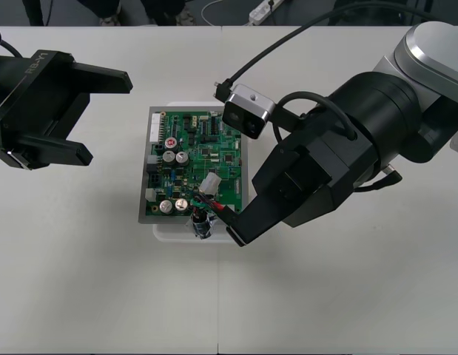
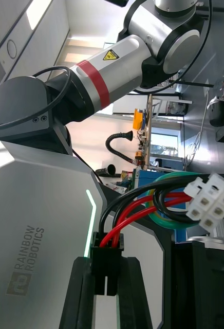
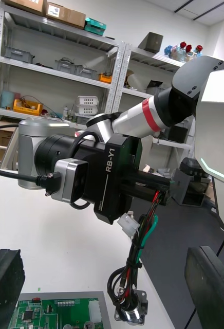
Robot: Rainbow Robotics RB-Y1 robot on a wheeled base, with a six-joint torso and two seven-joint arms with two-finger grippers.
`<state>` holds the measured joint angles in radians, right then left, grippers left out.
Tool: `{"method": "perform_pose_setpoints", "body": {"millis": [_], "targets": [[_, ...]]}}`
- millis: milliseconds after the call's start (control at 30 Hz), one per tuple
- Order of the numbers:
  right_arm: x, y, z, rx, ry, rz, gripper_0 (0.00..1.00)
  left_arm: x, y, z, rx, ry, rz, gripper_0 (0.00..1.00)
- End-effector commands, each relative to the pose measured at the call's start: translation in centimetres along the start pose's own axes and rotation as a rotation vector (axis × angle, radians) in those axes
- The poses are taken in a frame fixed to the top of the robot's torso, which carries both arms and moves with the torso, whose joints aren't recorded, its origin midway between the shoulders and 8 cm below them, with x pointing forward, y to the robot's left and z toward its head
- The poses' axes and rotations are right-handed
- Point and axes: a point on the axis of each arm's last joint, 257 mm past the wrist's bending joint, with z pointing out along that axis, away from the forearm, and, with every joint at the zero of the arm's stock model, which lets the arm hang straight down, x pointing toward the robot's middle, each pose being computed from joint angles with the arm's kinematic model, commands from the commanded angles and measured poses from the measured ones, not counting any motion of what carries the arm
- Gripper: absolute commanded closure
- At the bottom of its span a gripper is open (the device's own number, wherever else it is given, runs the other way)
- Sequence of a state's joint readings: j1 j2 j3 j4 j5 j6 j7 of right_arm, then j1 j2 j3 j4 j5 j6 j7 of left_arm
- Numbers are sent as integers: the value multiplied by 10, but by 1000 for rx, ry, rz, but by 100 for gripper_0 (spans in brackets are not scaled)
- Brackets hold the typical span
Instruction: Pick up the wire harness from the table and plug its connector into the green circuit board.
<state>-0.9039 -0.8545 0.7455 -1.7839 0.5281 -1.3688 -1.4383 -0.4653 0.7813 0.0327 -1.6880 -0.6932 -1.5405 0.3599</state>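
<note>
Table (image 1: 347,310): plain and pale. The green circuit board (image 1: 206,159) sat mid-table on its white base (image 1: 169,231).

Right gripper (image 1: 236,235): in from the right, tips high over the board corner nearest the robot on that side. The fingers were narrow and clamped on the black plug (image 2: 106,259) of the wire harness (image 1: 214,205). The right wrist view had the plug squarely between them.

Left gripper (image 1: 101,117): left of the board and well apart from it, jaws wide, holding nothing.

Harness: up off the table and not plugged in. Red and black wires looped out from the plug. A white connector (image 2: 210,202) rode on the loop. The metal socket (image 3: 130,311) hung lowest, by the board's near edge. I could not tell whether it touched.

Risks, as judged:
- Nothing steadied the base, so a firm push on the plug could slide board and base together.
- The fingers covered much of the plug body and might meet neighbouring parts before the plug seated.
- A tilted approach could bend pins or jam the plug halfway.
- The slack loop and white connector could drop between plug and header.
- The dangling socket could catch on the tall capacitors and drag the wires sideways, twisting the plug in the grip.
</note>
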Motion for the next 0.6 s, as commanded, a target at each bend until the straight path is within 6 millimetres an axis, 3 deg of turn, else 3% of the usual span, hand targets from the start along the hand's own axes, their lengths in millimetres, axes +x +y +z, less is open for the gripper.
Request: {"method": "perform_pose_setpoints", "body": {"millis": [33,400,600], "targets": [[7,16,9,7,53,-1,100,-4,-16,-2,31,4,73,9],[36,14,-1,0,169,16,100,-4,-17,-1,36,3,73,9],[41,15,-1,-2,189,17,100,-5,-19,0,41,4,77,8]]}}
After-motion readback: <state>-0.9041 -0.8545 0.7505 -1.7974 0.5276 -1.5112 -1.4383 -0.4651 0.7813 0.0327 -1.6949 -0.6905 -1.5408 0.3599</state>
